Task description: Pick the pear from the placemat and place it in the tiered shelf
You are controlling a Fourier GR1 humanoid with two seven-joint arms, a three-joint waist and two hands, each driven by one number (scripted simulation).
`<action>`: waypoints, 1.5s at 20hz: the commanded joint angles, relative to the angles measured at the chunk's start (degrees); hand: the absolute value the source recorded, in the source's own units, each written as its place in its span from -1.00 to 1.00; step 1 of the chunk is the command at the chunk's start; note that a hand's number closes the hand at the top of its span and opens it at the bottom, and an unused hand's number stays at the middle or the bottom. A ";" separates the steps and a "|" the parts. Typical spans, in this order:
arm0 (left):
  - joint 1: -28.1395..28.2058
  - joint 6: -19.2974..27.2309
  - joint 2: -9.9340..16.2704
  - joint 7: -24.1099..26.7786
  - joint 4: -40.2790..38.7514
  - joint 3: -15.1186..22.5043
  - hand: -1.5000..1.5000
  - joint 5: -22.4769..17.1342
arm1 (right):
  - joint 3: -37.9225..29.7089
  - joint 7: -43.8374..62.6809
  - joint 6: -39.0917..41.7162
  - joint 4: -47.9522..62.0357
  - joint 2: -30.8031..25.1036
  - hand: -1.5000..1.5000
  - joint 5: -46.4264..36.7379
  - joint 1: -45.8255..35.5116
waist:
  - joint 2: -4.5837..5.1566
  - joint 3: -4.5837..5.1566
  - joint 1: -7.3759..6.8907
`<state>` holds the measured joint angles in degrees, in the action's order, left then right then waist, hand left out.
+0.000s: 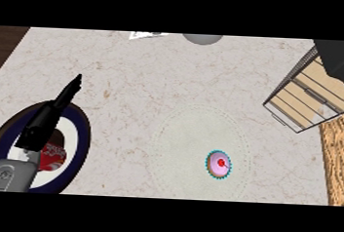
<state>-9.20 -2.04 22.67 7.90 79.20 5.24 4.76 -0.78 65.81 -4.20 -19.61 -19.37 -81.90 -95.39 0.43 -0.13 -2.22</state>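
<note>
No pear shows anywhere in this view. The pale oval placemat (195, 133) lies mid-counter and carries only a small cupcake (218, 165) with a teal wrapper and a red top. The tiered shelf (308, 102), wood slats in a wire frame, stands at the right edge. A dark grey shape (339, 59) covers the shelf's upper corner; it may be my right hand, and what it holds is hidden. My left hand (60, 101) rests at the left with straight fingers pointing up, far from the placemat.
A dark-rimmed plate (79, 133) with a red item (54, 156) lies under my left forearm. A grey rounded object (202, 39) and a white item (146, 35) sit at the far edge. A wooden strip (339, 159) runs down the right.
</note>
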 commanded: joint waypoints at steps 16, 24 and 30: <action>1.61 0.04 -1.35 1.57 -3.82 -2.45 0.00 1.28 | -6.74 -0.40 3.04 -1.73 -5.06 1.00 3.66 9.65 | -0.51 0.16 2.63; 4.00 -2.62 0.12 1.96 -0.87 -4.40 0.00 0.04 | -9.34 -4.96 -1.39 -4.37 -6.49 1.00 5.61 17.29 | -0.22 0.14 1.39; 1.13 -1.62 -1.21 -0.43 -1.35 -3.77 0.00 1.72 | -9.21 -3.59 -0.93 -7.21 -6.53 1.00 4.70 23.62 | -0.32 0.15 2.37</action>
<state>-6.73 -2.88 21.33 8.48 80.32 2.35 6.81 -9.69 58.92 -4.88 -27.37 -24.76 -76.71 -76.00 -0.83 0.61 -0.48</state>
